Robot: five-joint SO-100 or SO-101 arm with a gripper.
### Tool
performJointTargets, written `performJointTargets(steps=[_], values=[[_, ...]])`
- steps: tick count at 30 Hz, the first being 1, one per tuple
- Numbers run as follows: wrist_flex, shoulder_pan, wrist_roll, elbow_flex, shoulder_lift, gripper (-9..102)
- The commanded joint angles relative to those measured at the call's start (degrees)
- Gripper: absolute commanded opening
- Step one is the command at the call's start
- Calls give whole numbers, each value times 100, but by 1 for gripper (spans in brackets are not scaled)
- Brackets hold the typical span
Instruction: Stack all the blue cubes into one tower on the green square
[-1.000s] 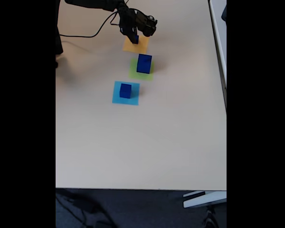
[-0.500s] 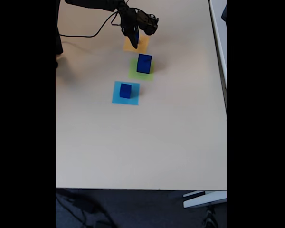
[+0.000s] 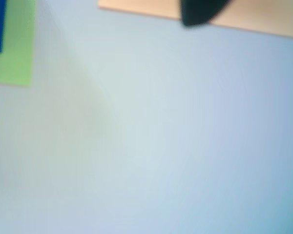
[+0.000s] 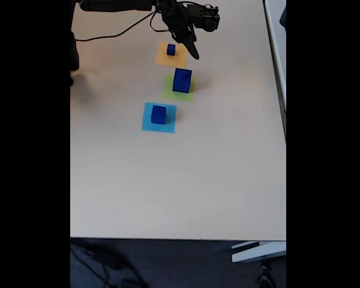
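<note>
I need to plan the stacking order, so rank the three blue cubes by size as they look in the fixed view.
1. Cube on the green square.
2. Cube on the light-blue square.
3. Cube on the orange square.

Three blue cubes stand in a row near the far end of the table (image 4: 180,180) — a small cube (image 4: 171,50), a big cube (image 4: 182,80), a middle cube (image 4: 159,114). The gripper (image 4: 194,53) hangs close beside the small one. All the near table is bare — lots of room.
</note>
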Motion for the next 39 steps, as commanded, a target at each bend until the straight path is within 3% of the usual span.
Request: performJointTargets(steps=[1,19,39], values=[[-18,237,-202,132,703,29],[-598,844,-633,1310,1169,28],[-1213,782,-404,1934,958,26]])
